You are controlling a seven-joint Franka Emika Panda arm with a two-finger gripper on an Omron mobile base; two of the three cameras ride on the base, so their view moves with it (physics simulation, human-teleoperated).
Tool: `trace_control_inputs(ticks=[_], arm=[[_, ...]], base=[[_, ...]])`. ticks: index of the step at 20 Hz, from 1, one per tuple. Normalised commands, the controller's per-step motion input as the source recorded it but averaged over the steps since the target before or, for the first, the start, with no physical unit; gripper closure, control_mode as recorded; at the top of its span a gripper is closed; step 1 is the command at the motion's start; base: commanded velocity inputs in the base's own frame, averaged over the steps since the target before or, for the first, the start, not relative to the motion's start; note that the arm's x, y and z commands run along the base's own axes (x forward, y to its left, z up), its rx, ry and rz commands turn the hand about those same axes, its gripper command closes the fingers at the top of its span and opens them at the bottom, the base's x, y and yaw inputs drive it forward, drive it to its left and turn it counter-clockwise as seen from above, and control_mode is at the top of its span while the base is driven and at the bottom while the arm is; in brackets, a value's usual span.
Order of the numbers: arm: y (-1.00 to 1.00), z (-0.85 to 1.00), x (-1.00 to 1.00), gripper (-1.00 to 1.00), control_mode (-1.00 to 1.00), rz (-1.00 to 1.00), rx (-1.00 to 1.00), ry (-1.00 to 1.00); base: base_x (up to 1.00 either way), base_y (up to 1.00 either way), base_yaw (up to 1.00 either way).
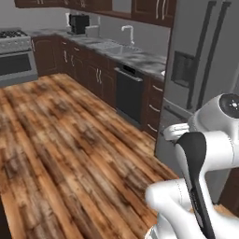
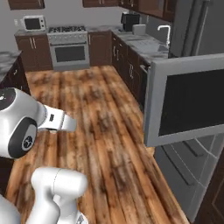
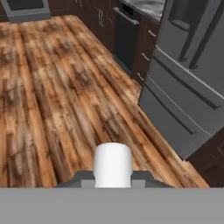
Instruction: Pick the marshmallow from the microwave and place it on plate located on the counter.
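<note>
The floor of brown wooden planks [image 1: 70, 140] covers the middle of the room. Dark brown cabinets [image 1: 88, 70] stand along the far side, with a black dishwasher [image 1: 129, 94] between them. A tall grey fridge [image 3: 192, 65] stands near the dishwasher. A silver stove [image 2: 69, 46] stands at the grey back wall [image 2: 65, 11].

I count one fridge [image 1: 205, 70], one dishwasher [image 1: 129, 93], one stove [image 2: 69, 46], one sink faucet [image 1: 128, 33], one coffee machine [image 1: 78, 23], one small countertop microwave [image 2: 34, 22]
</note>
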Motion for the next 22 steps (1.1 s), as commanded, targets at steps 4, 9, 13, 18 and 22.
trace_control_inputs(ticks=[4,9,13,18,22], arm=[[0.0,0.0,0.0,1.0,1.0,0.0,0.0,0.0],[0.0,0.0,0.0,1.0,1.0,0.0,0.0,0.0],[0.0,0.0,0.0,1.0,1.0,0.0,0.0,0.0],[0.0,0.0,0.0,1.0,1.0,0.0,0.0,0.0],[0.0,0.0,0.0,1.0,1.0,0.0,0.0,0.0]], base=[[1.0,0.9,0.08],[1.0,0.88,0.0],[1.0,0.77,-0.07],[1.0,0.85,-0.33],[1.0,0.61,-0.41]])
